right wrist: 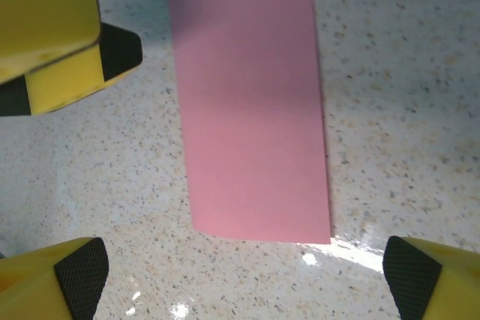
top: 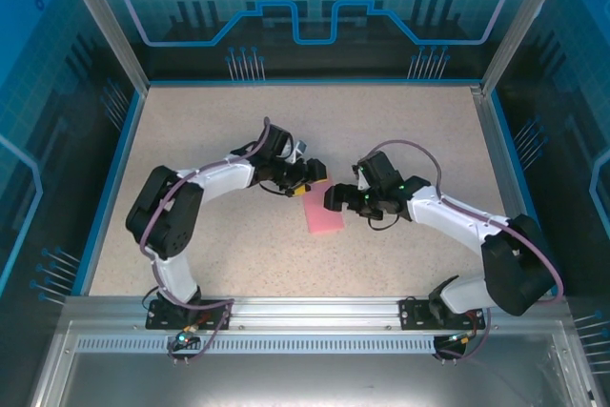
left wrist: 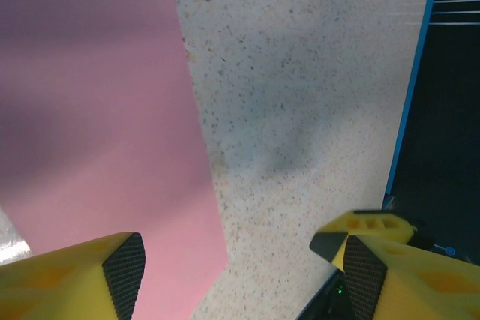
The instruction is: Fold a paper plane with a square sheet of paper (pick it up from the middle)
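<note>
The sheet of paper (top: 322, 218) lies flat on the surface (top: 219, 254), near its middle, between the two pincers. The left pincer (top: 313, 178) comes in from the left and sits just behind the sheet's far edge. The right pincer (top: 334, 199) comes in from the right and sits over the middle of the sheet's right edge, close beside the left one. From the left wrist, the sheet lies ahead and to the left. From the right wrist, it lies straight ahead.
</note>
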